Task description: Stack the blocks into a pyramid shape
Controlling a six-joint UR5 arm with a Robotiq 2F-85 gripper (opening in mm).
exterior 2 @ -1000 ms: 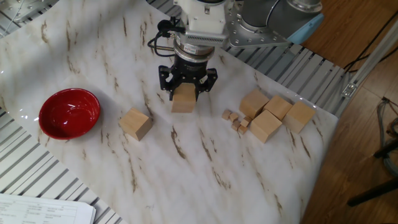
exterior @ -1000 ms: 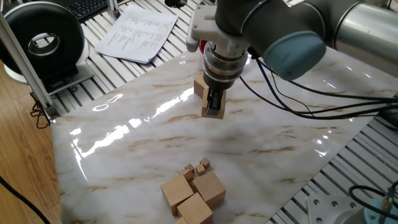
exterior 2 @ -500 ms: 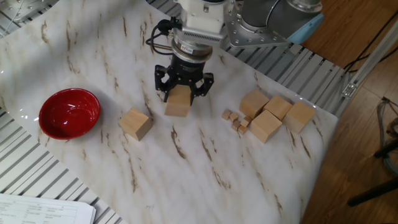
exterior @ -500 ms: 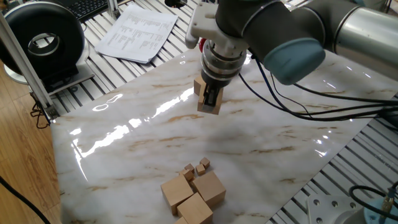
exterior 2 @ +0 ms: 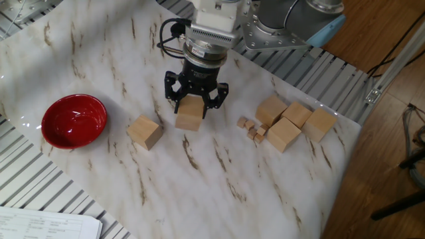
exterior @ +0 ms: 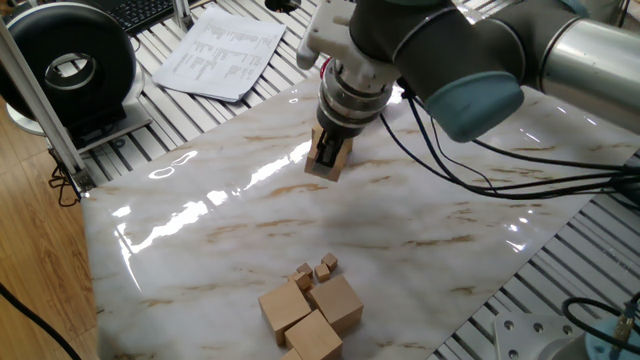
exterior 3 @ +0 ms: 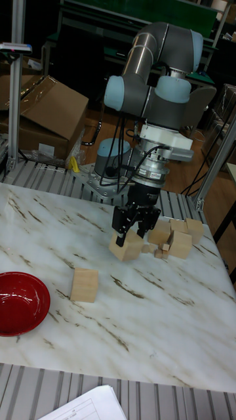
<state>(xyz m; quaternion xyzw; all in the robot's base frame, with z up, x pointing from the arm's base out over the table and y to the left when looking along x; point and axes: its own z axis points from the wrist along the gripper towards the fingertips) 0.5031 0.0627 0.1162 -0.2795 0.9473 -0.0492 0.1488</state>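
Note:
My gripper (exterior 2: 190,109) is shut on one large tan block (exterior 2: 188,120), held low over the marble table (exterior 2: 219,186); whether it touches the surface I cannot tell. The tall fixed view shows the same gripper (exterior 3: 134,236) and held block (exterior 3: 126,250). A lone block (exterior 2: 145,131) lies just to its left, a small gap away, and appears again (exterior 3: 85,285) in the tall view. Several more blocks (exterior 2: 285,133) sit grouped to the right, also seen at the near table edge (exterior: 335,300). No pyramid shape is in view; every block sits one layer high.
A red bowl (exterior 2: 74,120) stands at the table's left end, beyond the lone block. Tiny wooden cubes (exterior 2: 251,127) lie beside the grouped blocks. Papers (exterior: 222,50) and a black reel (exterior: 70,65) rest off the marble. Cables (exterior: 470,160) trail from the arm.
The gripper has carried its block steadily toward the lone block and the red bowl, staying shut on it. The other blocks have not moved.

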